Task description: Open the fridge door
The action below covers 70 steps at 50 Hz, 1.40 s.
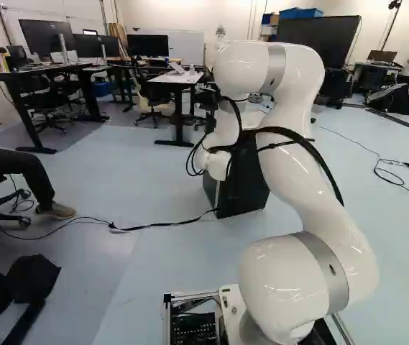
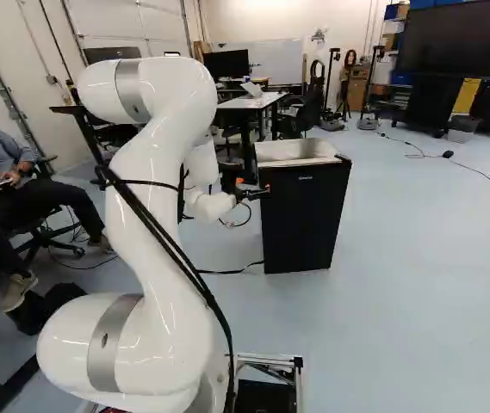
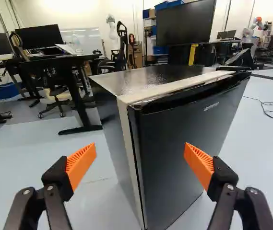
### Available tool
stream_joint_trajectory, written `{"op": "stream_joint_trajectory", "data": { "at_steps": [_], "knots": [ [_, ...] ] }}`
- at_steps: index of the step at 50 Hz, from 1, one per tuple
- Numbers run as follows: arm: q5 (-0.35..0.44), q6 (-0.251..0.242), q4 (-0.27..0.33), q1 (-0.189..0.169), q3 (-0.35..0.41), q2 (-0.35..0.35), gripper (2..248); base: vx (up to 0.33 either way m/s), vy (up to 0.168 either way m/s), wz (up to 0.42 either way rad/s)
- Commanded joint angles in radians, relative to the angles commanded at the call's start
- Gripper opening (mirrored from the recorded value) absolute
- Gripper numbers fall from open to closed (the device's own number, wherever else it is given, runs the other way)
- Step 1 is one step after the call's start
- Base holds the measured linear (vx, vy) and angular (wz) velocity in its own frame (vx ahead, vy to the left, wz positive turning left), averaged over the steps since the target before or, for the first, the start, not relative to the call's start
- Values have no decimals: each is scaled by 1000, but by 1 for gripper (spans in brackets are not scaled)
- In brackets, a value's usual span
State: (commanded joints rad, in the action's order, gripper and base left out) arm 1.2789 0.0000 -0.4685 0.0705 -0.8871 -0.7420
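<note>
Gripper: stands wide open, with orange pads facing each other at a slant.
Fridge: stands upright on the floor ahead, with one front corner showing between the fingers.
Door: shows black, partly behind one finger.
Pale strip: runs down beside the door's near edge and across the top.
Desk: stands beyond the fridge, near a monitor.
Large screen: stands farther back.
Cable: lies on the floor.
</note>
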Motion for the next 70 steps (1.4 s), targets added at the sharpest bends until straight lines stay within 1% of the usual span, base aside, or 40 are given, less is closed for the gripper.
{"op": "stream_joint_trajectory", "data": {
  "at_steps": [28, 70],
  "knots": [
    [0, 0, -24, -2, -75, -49, 247, 0, 0, 0],
    [0, 0, -61, -8, -144, -92, 247, 0, 0, 0]
  ]
}}
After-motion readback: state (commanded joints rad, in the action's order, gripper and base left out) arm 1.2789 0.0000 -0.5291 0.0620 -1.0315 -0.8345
